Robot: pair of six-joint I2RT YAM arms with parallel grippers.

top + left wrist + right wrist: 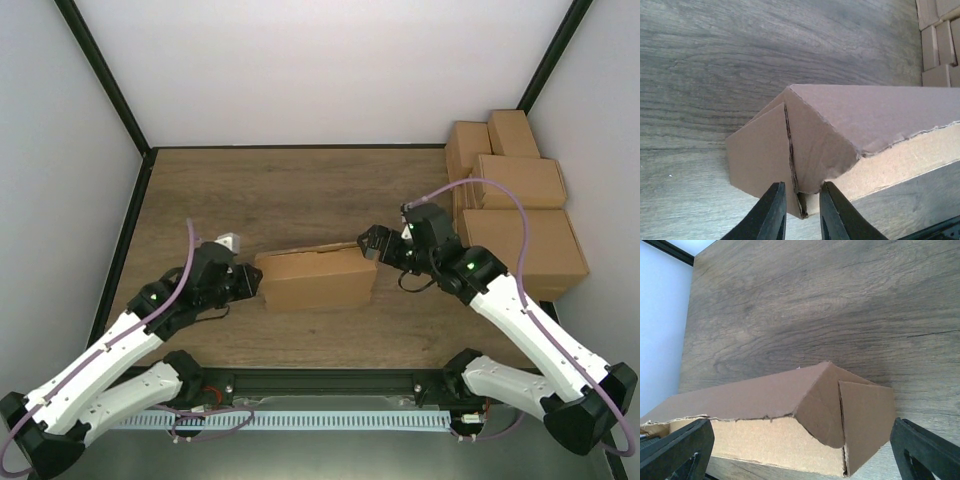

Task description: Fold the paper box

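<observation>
Top external: paper box (pixel 315 280) seen on wooden table (pixel 300 190), white walls (pixel 330 70) around; left gripper (pixel 255 283) narrowly parted, right gripper (pixel 366 246) spread wide.

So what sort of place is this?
Probably a small robot test booth, not a factory: a wooden table boxed in by plain white walls, one paper box mid-table, finished cartons stacked aside.

My left pincer (pixel 248 281) at the left end of the paper box (pixel 315 281), my right pincer (pixel 368 245) by its right end, box flat on the wooden counter (pixel 300 190), brown cartons (pixel 515 200) stacked far right
</observation>
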